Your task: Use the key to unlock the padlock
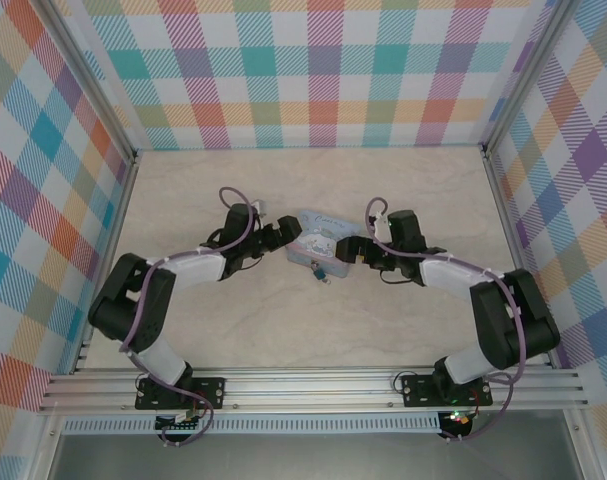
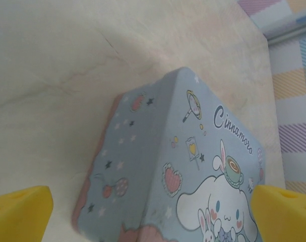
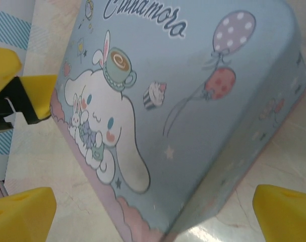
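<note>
Left hand (image 1: 276,238) and right hand (image 1: 351,250) gape wide, flanking the tin (image 1: 318,240); the padlock (image 1: 319,269) sits at its near side on the desk (image 1: 233,190), nearer the right hand

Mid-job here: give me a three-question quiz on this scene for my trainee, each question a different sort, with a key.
1. True or false: the left pincer is shut on the padlock.
2. The padlock sits by which side of the tin? A) near, toward the arm bases B) far C) on the lid
3. Fill in: the right pincer stands ___.
Key: 1 false; 2 A; 3 open.
</note>
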`<state>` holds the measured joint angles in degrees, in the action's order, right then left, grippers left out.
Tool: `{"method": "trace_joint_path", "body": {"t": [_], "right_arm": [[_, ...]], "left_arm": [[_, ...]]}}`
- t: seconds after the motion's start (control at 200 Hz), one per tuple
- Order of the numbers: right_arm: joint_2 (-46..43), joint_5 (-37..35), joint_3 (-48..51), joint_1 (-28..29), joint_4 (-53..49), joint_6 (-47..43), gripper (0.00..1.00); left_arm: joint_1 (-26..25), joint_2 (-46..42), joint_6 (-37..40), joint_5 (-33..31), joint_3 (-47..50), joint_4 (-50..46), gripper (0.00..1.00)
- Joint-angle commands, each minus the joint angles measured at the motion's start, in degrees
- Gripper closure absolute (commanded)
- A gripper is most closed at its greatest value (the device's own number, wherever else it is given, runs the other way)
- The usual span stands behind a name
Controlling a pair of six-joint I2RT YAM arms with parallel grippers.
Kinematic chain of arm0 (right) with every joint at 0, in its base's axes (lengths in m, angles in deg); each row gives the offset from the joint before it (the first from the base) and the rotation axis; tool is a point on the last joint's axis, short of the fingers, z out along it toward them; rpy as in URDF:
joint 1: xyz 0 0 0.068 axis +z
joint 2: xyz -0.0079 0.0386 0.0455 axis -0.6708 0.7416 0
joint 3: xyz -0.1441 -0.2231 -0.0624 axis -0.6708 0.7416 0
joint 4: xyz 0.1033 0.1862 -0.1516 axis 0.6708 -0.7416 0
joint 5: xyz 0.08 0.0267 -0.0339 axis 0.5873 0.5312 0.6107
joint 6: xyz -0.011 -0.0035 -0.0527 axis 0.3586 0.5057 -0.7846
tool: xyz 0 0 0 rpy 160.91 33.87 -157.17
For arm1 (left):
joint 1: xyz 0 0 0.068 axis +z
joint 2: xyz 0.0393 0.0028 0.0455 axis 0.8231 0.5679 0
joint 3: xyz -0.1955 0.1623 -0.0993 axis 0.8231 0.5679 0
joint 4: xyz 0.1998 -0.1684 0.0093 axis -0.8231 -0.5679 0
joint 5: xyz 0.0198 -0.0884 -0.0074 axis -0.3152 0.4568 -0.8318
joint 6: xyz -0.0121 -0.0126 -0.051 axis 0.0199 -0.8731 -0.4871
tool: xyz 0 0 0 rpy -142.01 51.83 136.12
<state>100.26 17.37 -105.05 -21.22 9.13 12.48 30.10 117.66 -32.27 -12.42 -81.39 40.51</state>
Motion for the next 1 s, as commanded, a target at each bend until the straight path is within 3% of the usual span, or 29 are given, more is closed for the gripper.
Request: {"method": "trace_joint_path", "body": {"t": [0.0, 0.295, 0.63, 0.825, 0.995], "right_arm": [[3.0, 1.8, -3.9, -0.2, 2.2, -0.2, 0.00], [14.1, 11.5, -15.2, -0.1, 2.5, -6.9, 0.00], [24.0, 16.6, -24.8, 0.4, 7.6, -10.1, 0.00], [23.1, 9.1, -27.1, -1.3, 4.5, -13.6, 0.00], [14.1, 3.5, -21.2, -2.9, 1.4, -16.7, 0.00]], "left_arm": [[0.3, 1.9, 1.1, 7.6, -1.6, 4.6, 0.00], [-0.7, 1.0, 0.2, 10.0, 0.3, 7.8, 0.00], [-1.8, -8.6, -3.1, 4.2, 9.5, 6.7, 0.00], [-1.9, -16.0, -2.3, -1.3, 11.6, 1.1, 0.00], [-1.7, -22.9, 1.2, -6.7, 10.2, -6.6, 0.00]]}}
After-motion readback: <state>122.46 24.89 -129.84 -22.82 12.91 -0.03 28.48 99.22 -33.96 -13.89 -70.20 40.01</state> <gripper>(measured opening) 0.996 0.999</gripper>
